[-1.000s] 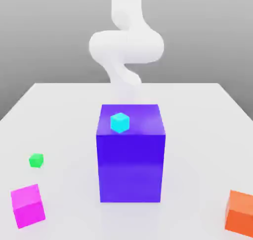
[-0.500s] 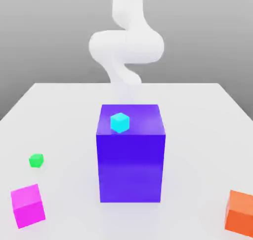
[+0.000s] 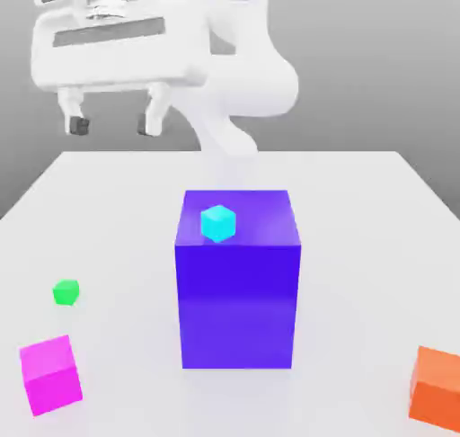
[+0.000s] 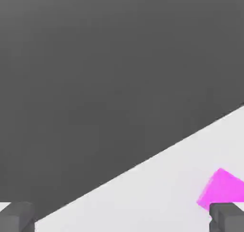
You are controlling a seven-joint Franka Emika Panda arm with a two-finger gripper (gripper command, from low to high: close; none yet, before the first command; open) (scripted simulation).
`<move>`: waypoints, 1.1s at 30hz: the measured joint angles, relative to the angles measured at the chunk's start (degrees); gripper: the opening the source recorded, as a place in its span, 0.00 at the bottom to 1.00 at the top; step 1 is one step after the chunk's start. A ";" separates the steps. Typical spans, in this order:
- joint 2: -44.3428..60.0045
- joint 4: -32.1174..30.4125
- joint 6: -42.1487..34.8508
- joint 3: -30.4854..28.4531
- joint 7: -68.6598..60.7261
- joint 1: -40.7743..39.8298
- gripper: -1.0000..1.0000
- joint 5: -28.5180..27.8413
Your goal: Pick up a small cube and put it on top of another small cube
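Exterior view: the white arm's gripper [image 3: 114,123] hangs high over the far side of the white counter [image 3: 359,210], toward the exterior view's left, its jaws spread wide apart with nothing between them. The pink cube [image 3: 51,374] sits on the counter at the near corner on the exterior view's left. The tiny green cube [image 3: 66,292] lies just behind it, apart from it. A tall blue-purple block [image 3: 238,300] stands in the middle with a tiny cyan cube [image 3: 217,224] on its top. An orange cube [image 3: 437,388] rests at the near edge on the exterior view's right.

Hand view: two dark fingertips [image 4: 16,217] frame the counter [image 4: 143,197], and a corner of the pink cube [image 4: 220,188] shows by one fingertip, not gripped.
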 joint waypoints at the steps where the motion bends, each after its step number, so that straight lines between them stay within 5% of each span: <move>1: 0.00 0.00 0.00 0.00 0.00 0.00 0.50 0.00; 7: 21.92 0.12 9.41 -2.53 9.03 -5.58 0.50 -1.29; 14: 49.78 9.67 16.81 -1.57 12.74 -11.42 0.50 5.53; 15: 50.99 10.14 17.40 -0.90 12.56 -12.06 0.00 6.14; 33: 47.16 9.78 12.64 -4.14 15.86 -9.91 0.00 2.13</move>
